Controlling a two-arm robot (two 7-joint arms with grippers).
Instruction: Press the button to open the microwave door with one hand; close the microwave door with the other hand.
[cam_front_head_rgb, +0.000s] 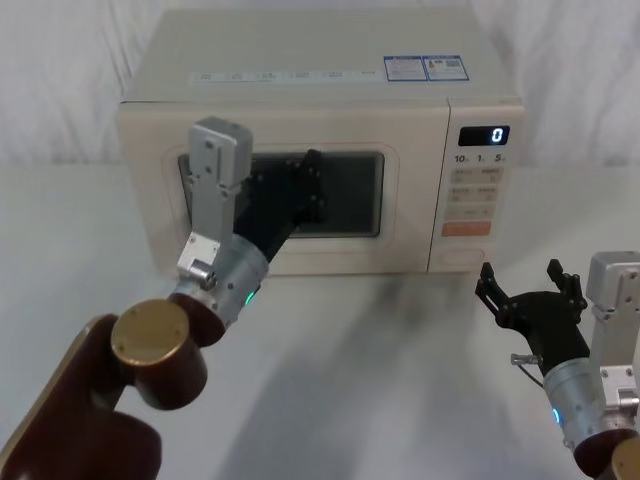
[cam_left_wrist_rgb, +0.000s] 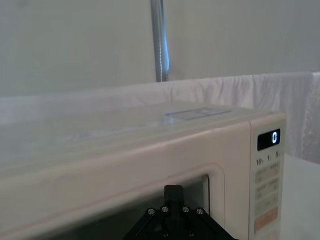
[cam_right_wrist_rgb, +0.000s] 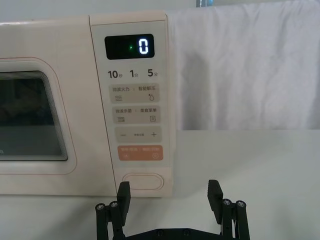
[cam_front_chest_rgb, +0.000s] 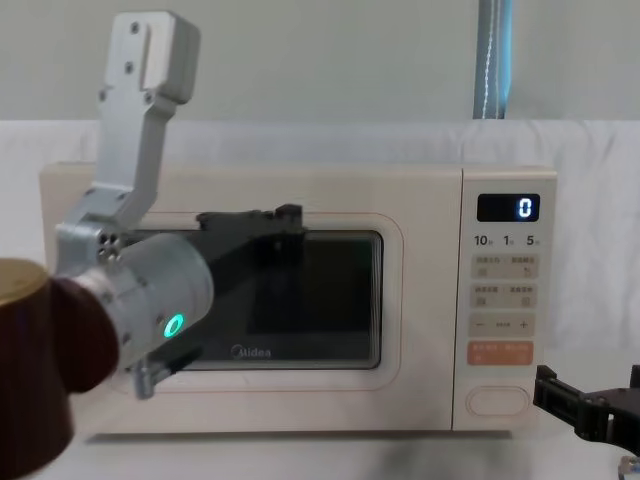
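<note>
The cream microwave door with its dark window sits flush with the oven front. My left gripper is raised in front of the window, its black fingers together and up against the glass; one fingertip shows before the window's upper edge. The wide cream button lies at the bottom of the control panel, under the orange key. My right gripper hangs open a short way in front of the button, level with it and not touching.
The microwave stands on a white table against a white cloth backdrop. The display reads 0. A metal pole rises behind the oven. Open table lies to the right of the oven.
</note>
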